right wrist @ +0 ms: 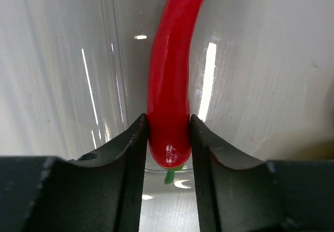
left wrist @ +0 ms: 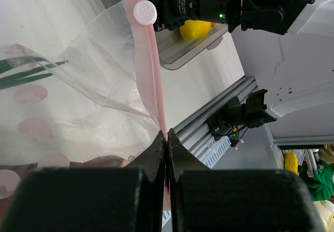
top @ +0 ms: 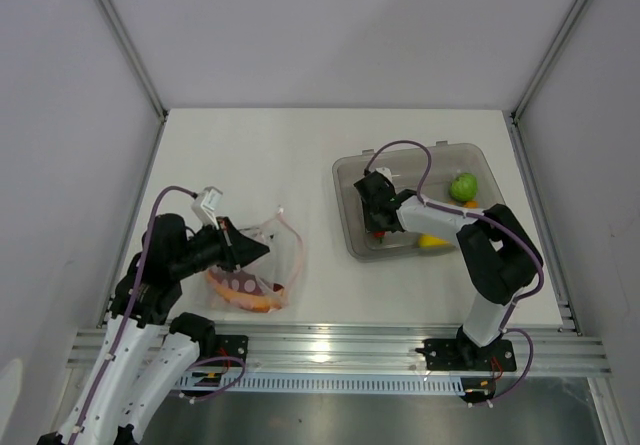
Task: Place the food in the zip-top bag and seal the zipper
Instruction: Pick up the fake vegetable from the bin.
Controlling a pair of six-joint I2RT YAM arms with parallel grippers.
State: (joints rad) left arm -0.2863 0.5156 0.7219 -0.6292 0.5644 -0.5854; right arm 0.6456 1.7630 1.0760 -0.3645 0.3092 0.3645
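The red chili (right wrist: 168,86) is cut off by the upper edge of the right wrist view. From above it is almost wholly hidden under the right gripper (top: 376,227). The yellow fruit (top: 432,239) is half covered by the right arm (top: 455,221). The green scallion (left wrist: 18,78) is cut by the left wrist view's edge and blurred behind the zip-top bag (left wrist: 99,60).

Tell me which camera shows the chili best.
Right wrist: the chili fills the frame, pinched in the right gripper. The top view shows only a red speck; the left wrist, perhaps a red sliver at its top edge.
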